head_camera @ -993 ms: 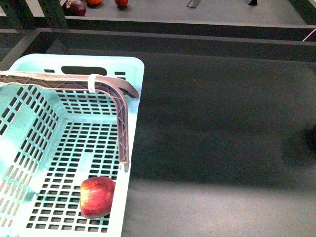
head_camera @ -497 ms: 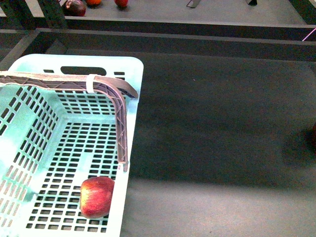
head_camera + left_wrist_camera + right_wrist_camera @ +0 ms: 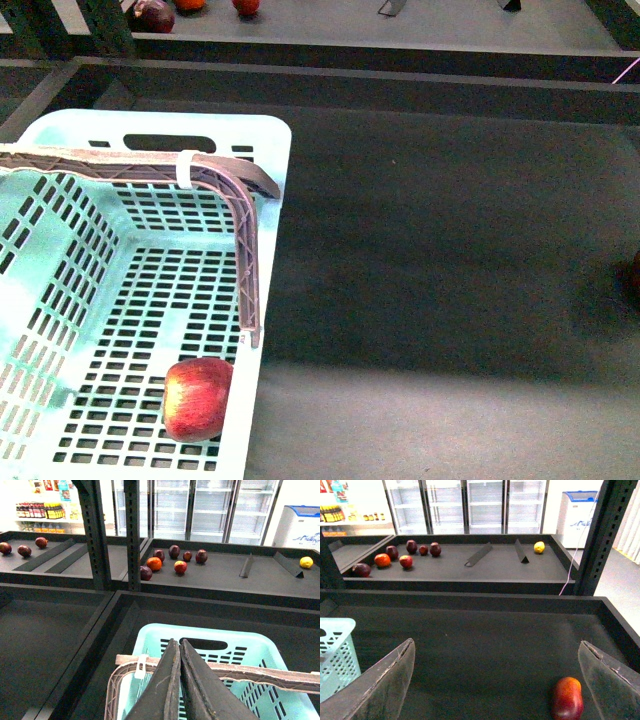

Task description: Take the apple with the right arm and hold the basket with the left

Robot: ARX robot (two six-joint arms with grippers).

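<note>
1. The basket sits at the left of the dark tray floor. One oval handle cut-out shows in its far wall.
2. The apple, red with yellowish streaks, lies on the slotted floor inside the basket, in the near right corner, touching or just beside the right wall.
3. Left gripper: in the left wrist view its two dark fingers are pressed together along their length, so the jaws are closed, above the basket's far end.
4. A grey-brown lattice handle with a white band runs across the basket's top, bends at the far right corner and follows the right wall downward. Whether it presses on the rim cannot be told.
5. Right gripper: its jaws are spread wide with nothing between them, over bare tray floor.
6. A red fruit lies on the floor near the right gripper's finger, apart from it. It is possibly a second apple.
7. Small fruits rest on the far shelf.
</note>
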